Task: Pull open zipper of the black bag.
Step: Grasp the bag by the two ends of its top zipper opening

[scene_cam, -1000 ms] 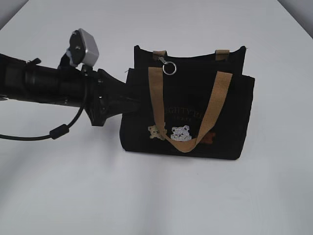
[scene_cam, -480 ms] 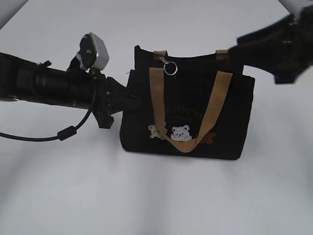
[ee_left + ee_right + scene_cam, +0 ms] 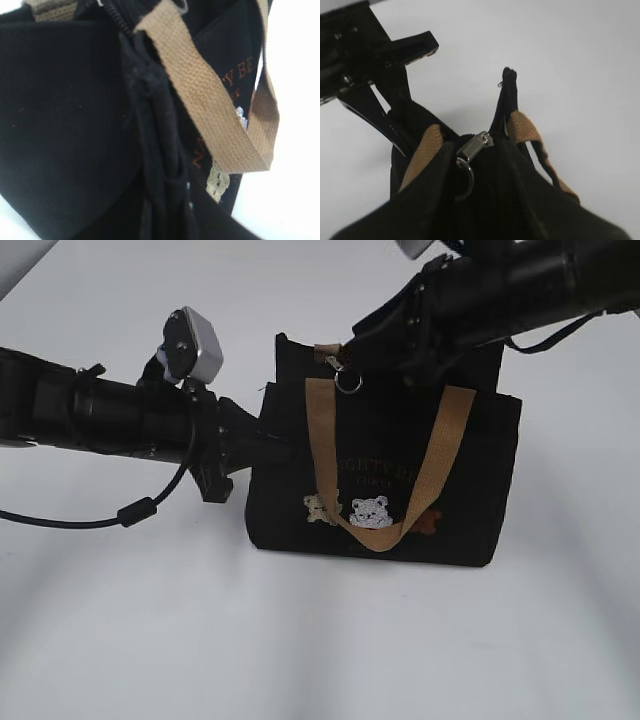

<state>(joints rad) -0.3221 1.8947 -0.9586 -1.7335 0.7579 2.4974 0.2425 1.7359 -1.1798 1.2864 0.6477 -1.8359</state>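
Exterior view, bag: the black bag (image 3: 385,465) stands upright on the white desk (image 3: 320,640), a little right of the middle; its place is the same as a second ago.
Exterior view, zipper: the zipper pull (image 3: 334,360) with its ring (image 3: 347,381) hangs at the bag's top edge, near the 11 o'clock corner, so the zip looks not yet pulled.
Exterior view, right arm: this is the main change; a second ago it was not in view, now it has come in from 2 o'clock and the right tool (image 3: 352,343) is just at the pull.
Exterior view, left arm: the left tool (image 3: 268,445) is pressed on the bag's 9 o'clock side; it has closed down on the fabric there in the last second.
Left wrist view: black fabric and the tan strap (image 3: 210,107) fill most of the picture; the tool's tips are not visible, but it seems nearly closed and pinching the side seam.
Right wrist view: the pull lies in the middle, the ring at 6 o'clock of it; the right tool's jaws are dark and blurred around it, part open, and I cannot tell if they grip it.
Meaning: the bag is now held steady, so closing on the pull is probably the next step.
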